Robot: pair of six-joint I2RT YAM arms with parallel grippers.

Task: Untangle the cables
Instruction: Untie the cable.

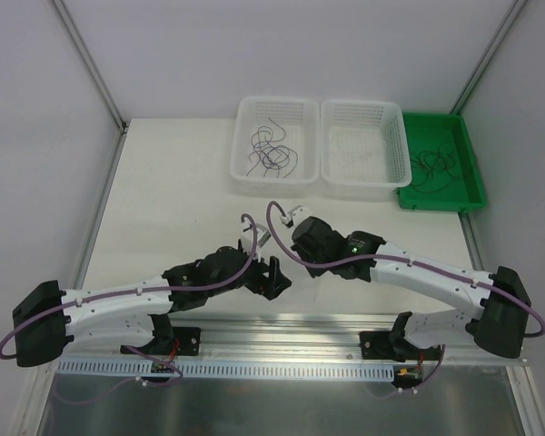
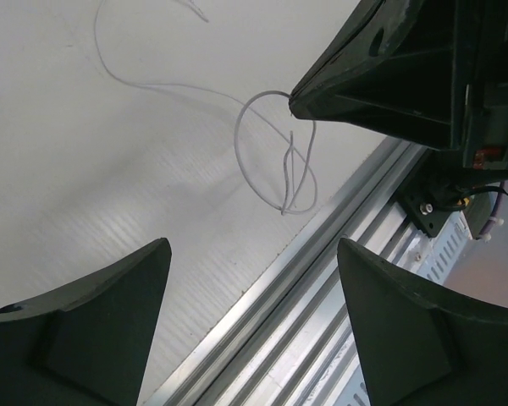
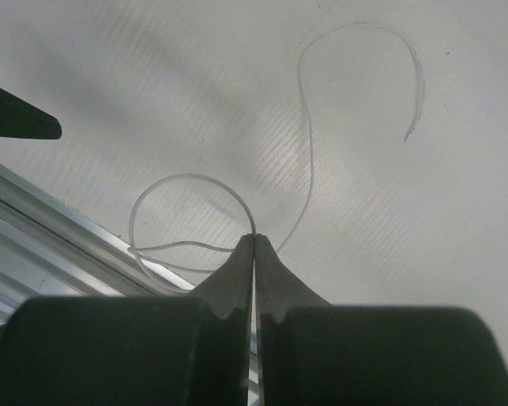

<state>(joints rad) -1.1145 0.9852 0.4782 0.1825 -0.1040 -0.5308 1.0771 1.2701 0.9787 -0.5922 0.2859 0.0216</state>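
Observation:
A thin pale wire [image 3: 186, 176] hangs looped above the white table by the front rail. My right gripper [image 3: 254, 238] is shut on it, pinching the loop at the fingertips; a long tail curls away across the table. In the left wrist view the same loop [image 2: 238, 139] hangs from the right gripper's fingers [image 2: 381, 76]. My left gripper [image 2: 254, 245] is open and empty, just short of the loop, over the table edge. In the top view the two grippers meet at the front centre, left [image 1: 274, 277] and right [image 1: 289, 257]. Dark curly cables lie in the left white basket [image 1: 271, 154] and the green tray [image 1: 433, 165].
Two white baskets [image 1: 365, 186] and a green tray [image 1: 468, 195] stand at the back of the table. An aluminium rail [image 2: 322, 254] runs along the front edge under the grippers. Frame posts stand at both back corners.

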